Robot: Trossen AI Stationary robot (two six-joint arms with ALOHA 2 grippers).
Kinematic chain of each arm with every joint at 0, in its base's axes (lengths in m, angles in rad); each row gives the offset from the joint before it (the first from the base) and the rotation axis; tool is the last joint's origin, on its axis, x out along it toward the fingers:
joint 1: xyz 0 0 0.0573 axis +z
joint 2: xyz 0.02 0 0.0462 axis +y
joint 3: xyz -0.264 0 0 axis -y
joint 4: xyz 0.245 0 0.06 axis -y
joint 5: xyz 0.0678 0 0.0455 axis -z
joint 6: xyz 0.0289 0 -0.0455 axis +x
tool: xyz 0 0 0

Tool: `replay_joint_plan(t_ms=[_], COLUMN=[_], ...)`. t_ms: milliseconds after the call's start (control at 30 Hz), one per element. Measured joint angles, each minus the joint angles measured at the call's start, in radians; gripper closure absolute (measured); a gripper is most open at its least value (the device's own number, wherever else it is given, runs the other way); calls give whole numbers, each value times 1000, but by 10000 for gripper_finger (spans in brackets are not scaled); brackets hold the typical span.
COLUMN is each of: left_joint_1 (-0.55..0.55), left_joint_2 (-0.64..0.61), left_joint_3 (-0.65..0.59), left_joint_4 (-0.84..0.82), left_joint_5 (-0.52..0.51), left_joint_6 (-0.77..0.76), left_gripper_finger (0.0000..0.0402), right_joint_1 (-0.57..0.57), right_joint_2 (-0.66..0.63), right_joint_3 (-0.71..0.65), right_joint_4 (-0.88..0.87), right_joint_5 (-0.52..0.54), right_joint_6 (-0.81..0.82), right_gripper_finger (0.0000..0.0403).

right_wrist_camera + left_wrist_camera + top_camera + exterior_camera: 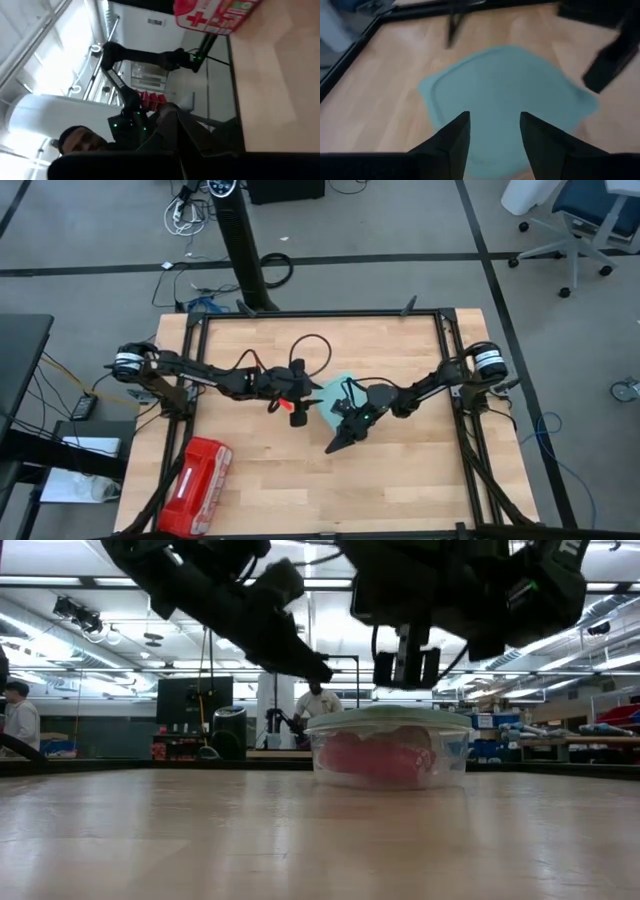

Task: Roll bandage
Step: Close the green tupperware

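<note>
Showing pink-red bandage (378, 762) inside container (450, 755)

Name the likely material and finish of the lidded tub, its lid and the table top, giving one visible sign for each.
Tub: probably clear plastic; the pinkish-red contents show through its wall.
Lid: looks like matte, opaque teal plastic, with a moulded raised rim and no glare.
Table top: wood, seemingly butcher-block, with pale planks, visible grain and a smooth, slightly satin look.
</note>
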Motion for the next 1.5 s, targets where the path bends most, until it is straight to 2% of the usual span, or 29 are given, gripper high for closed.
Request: replay_joint_plan(t_ms=[200, 300, 433, 767, 933, 1000, 1100, 1167, 1267, 1400, 1433, 1500], left_joint_1=[31, 43, 55, 57, 57, 58, 58, 59, 62, 63, 63, 63], left_joint_2=[16, 47, 109, 145, 143, 143, 143, 143, 142, 142, 143, 143], left_joint_3=[-10, -7, -8, -7, -6, -6, -6, -5, -5, -5, -5, -5], left_joint_4=[10, 17, 43, 84, 62, 61, 59, 56, 56, 58, 57, 60], left_joint_5=[34, 38, 80, 89, 79, 79, 78, 73, 76, 76, 76, 77], left_joint_6=[-40, -42, -72, -92, -97, -104, -108, -108, -113, -116, -116, -115], left_gripper_finger=[225, 225, 225, 225, 225, 225, 225, 225, 225, 225, 225, 225], right_joint_1=[-48, -68, -81, -106, -93, -91, -107, -116, -123, -115, -112, -114], right_joint_2=[56, 89, 125, 117, 90, 84, 105, 135, 163, 57, 49, 59], right_joint_3=[-7, -8, -6, -8, -8, -7, -16, -14, -19, 8, 7, 7], right_joint_4=[121, 125, 220, 326, 444, 425, 197, 177, 422, 416, 397, 244], right_joint_5=[-56, -83, -133, -157, -138, -145, -171, -195, -191, -186, -191, -212], right_joint_6=[49, 73, 156, 270, 348, 322, 218, 189, 331, 353, 324, 197], right_gripper_finger=[403, 403, 403, 403, 403, 403, 403, 403, 403, 403, 403, 403])
